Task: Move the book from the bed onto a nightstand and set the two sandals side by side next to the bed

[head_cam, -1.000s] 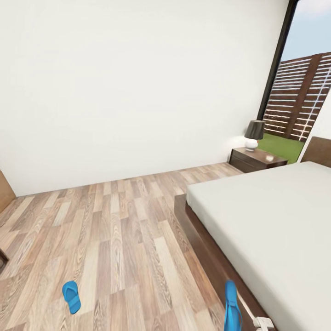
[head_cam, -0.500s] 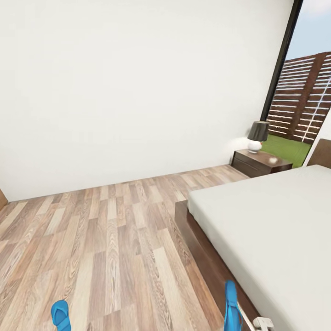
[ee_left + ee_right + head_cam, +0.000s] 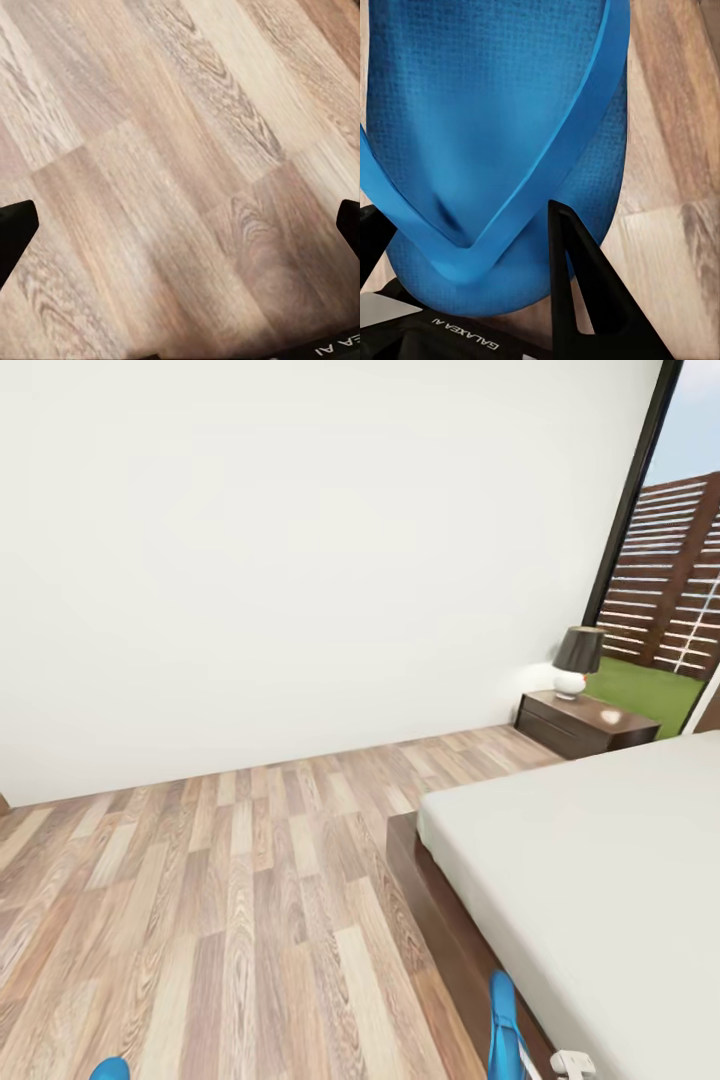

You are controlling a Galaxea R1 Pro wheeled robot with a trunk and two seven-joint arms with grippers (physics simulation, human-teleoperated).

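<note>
One bright blue sandal [image 3: 505, 1028] hangs at the lower edge of the head view, close beside the bed's dark frame [image 3: 440, 920]. In the right wrist view that sandal [image 3: 502, 112] sits between the black fingers [image 3: 577, 300], with my right gripper [image 3: 465, 225] shut on its strap end. The tip of the other sandal [image 3: 108, 1070] lies on the floor at the lower left. My left gripper [image 3: 180, 225] is open over bare floor planks. The nightstand [image 3: 585, 725] stands beyond the bed's far corner. The book is out of view.
A black-shaded lamp [image 3: 578, 660] stands on the nightstand. A white wall [image 3: 300, 560] runs behind the plank floor [image 3: 230, 900]. A tall dark-framed window [image 3: 660, 540] shows a fence and grass. The pale mattress [image 3: 600, 860] is at the right.
The camera has moved forward: bed, nightstand and wall have shifted in the picture. The floor sandal now appears at the lower left edge. The held sandal keeps its place in view.
</note>
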